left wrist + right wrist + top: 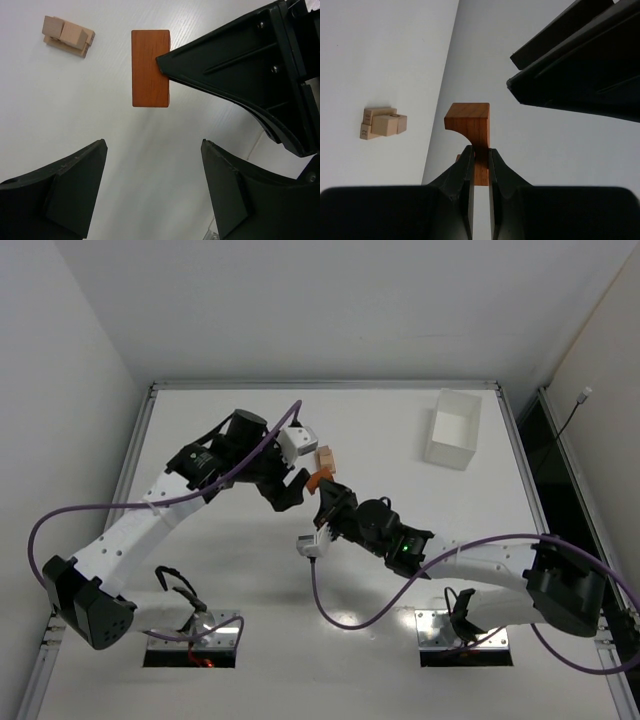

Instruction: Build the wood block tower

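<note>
Right gripper (478,152) is clamped on a reddish-brown block (467,125), fingers pinching its middle. In the right wrist view the block has a flat top and a concave cut-out on one side. From the left wrist camera it reads as a plain rectangle. Left gripper (153,145) has its jaws wide apart, nothing between the fingers (75,190). The held block sits just ahead of those fingertips, not touching them, and one right finger comes in from the side onto the block's edge. Wood block tower (326,457) is a small cluster of light tan blocks on the white table (380,430), around the middle and slightly toward the far side. It looks like a lower layer with a piece or two on top. There are printed marks on the block ends, too small to read reliably. The held block is near the tower but apart from it, on its near-left side in the top view. The held block is clear of the table. White tray (447,452) stands at the far right, well apart from the tower and both grippers. The arms meet at table centre, left one reaching in from the left, right one from the right.
</note>
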Robot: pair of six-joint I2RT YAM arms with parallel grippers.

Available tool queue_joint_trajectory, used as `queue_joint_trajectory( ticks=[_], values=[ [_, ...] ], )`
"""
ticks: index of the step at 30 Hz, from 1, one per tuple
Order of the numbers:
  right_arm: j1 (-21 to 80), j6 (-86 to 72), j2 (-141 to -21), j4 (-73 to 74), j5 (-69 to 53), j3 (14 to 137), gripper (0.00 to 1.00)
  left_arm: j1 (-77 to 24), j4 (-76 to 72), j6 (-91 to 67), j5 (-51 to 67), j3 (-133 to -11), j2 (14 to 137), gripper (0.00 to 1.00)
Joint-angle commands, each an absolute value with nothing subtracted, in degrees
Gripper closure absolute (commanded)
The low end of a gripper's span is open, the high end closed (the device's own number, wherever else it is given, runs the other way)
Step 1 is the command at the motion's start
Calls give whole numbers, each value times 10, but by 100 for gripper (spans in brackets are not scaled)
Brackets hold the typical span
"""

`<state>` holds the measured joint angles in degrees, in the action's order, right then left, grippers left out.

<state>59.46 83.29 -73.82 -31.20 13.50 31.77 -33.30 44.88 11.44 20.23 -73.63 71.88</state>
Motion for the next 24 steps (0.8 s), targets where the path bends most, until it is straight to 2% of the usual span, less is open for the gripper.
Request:
queue_joint_trajectory(
  ticks=[1,13,18,24],
  values=[
    [599,821,-721,-359,134,338,100,-344,446,137,205,-734,715,27],
    [611,821,-726,-409,134,327,100,-349,436,142,238,-756,739,27],
    [616,821,-721,-409,134,322,100,-349,425,137,233,-761,744,18],
    [627,821,-710,-394,139,316,100,-349,419,137,227,-773,756,17]
  ],
)
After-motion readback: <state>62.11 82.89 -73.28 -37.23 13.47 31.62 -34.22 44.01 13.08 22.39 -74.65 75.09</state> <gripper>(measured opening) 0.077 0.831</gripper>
